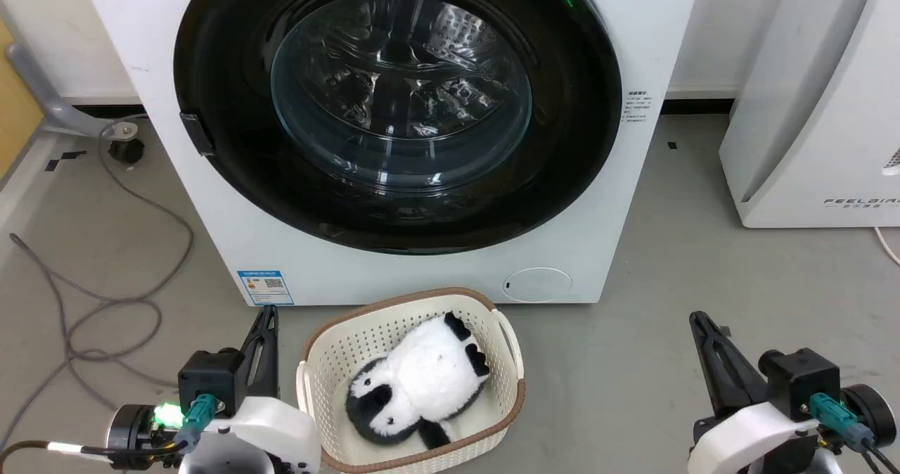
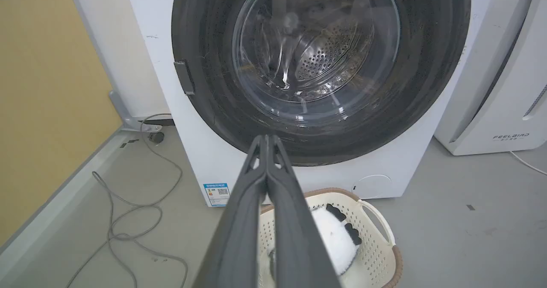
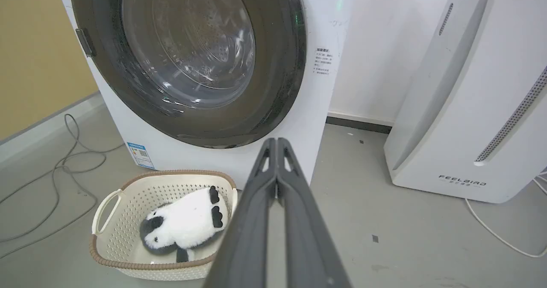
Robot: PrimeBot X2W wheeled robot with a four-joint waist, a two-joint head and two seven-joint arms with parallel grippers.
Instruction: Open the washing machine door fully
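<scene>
White washing machine (image 1: 654,38) fills the upper frame, its glossy black washing machine door (image 1: 397,101) closed flat against it. Lower centre, a cream basket (image 1: 422,295) holds a plush penguin (image 1: 422,382). In the bottom corners, left claw (image 1: 269,317) and right claw (image 1: 697,321) are both pinched together, empty.

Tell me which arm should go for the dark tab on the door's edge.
Probably left. The tab sits on the left edge of the washing machine door, nearer the left gripper than the right gripper.
</scene>
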